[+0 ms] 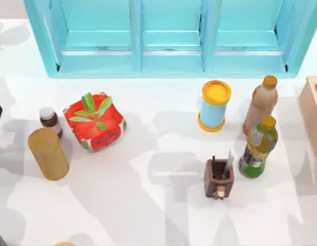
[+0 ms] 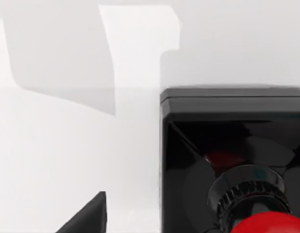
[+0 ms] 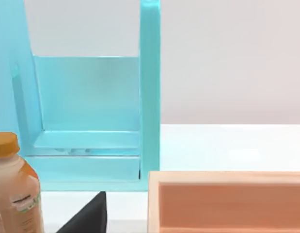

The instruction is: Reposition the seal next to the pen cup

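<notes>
From above I see the pen cup point(image 1: 218, 177) right of the table's centre, a green bottle point(image 1: 258, 148) just beside it, a blue cylinder point(image 1: 214, 106) behind, and a red plant pot point(image 1: 94, 122) on the left; no label is readable. My left wrist camera shows the seal point(image 2: 268, 224) on a black block point(image 2: 227, 141). My right wrist camera shows a teal shelf point(image 3: 86, 121), a wooden box point(image 3: 227, 199) and an orange-capped bottle point(image 3: 14, 194); I cannot tell either gripper's finger state.

Three bottles point(image 1: 259, 104) — two cylinders point(image 1: 215, 105), one pen cup point(image 1: 218, 178).
</notes>
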Motion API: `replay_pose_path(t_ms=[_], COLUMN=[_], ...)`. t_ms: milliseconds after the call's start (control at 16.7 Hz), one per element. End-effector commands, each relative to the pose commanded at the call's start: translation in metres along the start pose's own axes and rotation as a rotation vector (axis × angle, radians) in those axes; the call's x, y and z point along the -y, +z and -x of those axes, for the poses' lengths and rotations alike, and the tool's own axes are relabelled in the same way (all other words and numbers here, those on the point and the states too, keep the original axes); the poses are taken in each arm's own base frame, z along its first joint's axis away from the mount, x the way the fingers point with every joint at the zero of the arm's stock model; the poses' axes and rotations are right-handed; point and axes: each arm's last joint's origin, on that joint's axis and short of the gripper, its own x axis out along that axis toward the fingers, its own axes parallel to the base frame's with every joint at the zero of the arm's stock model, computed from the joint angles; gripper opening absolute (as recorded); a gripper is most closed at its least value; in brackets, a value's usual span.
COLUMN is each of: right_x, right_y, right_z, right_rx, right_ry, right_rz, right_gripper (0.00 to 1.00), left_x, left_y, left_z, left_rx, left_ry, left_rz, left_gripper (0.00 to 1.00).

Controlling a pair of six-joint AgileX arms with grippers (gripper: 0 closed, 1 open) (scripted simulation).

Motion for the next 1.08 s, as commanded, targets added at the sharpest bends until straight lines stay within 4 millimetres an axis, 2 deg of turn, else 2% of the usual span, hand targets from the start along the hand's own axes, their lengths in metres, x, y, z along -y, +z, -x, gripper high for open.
replay_pose_path(t_ms=[120,900,1080], right_x=[0.0000,0.0000,0.0000], right_y=[0.0000,0.0000,0.0000], right_z=[0.0000,0.0000,0.0000], right_rx=[0.000,0.000,0.000], right_ry=[0.000,0.000,0.000], right_rz=[0.000,0.000,0.000], right_gripper=[1.00,1.00,1.00], left_x=[0.0000,0.0000,0.0000], left_y=[0.0000,0.0000,0.0000], left_z=[0.0000,0.0000,0.0000], left_rx=[0.000,0.000,0.000], left_ry=[0.000,0.000,0.000], left_rz=[0.000,0.000,0.000], left_gripper=[1.00,0.02,0.00])
